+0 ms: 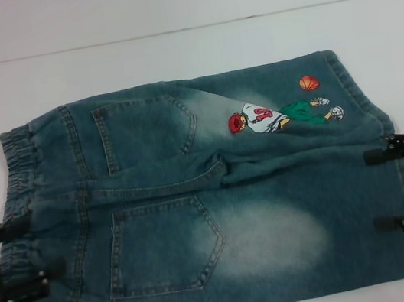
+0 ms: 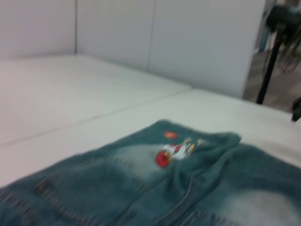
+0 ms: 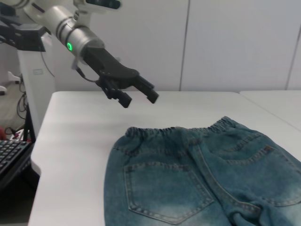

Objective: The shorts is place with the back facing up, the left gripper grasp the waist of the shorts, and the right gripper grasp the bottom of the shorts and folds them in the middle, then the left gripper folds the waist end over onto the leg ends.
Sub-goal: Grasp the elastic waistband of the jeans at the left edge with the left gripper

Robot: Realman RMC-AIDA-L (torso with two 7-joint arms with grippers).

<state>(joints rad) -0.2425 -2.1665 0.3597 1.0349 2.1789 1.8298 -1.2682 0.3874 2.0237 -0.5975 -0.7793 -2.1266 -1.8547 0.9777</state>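
Blue denim shorts [image 1: 221, 217] lie flat on the white table, back pockets up. The elastic waist [image 1: 15, 167] is on the left and the leg ends [image 1: 393, 134] on the right. A cartoon basketball patch [image 1: 281, 116] marks the far leg. My left gripper [image 1: 18, 259] is open at the near part of the waist. In the right wrist view the left gripper [image 3: 136, 92] hovers above the waist [image 3: 183, 132], not touching it. My right gripper [image 1: 379, 189] is open over the hem of the near leg. The left wrist view shows the shorts [image 2: 211, 188] and patch [image 2: 171, 153].
The white table [image 1: 170, 55] extends beyond the shorts at the back and has a seam line. Its edge [image 3: 42, 141] drops off beside the waist, with a keyboard [image 3: 9, 155] below. A dark stand [image 2: 270, 61] rises beyond the table's right end.
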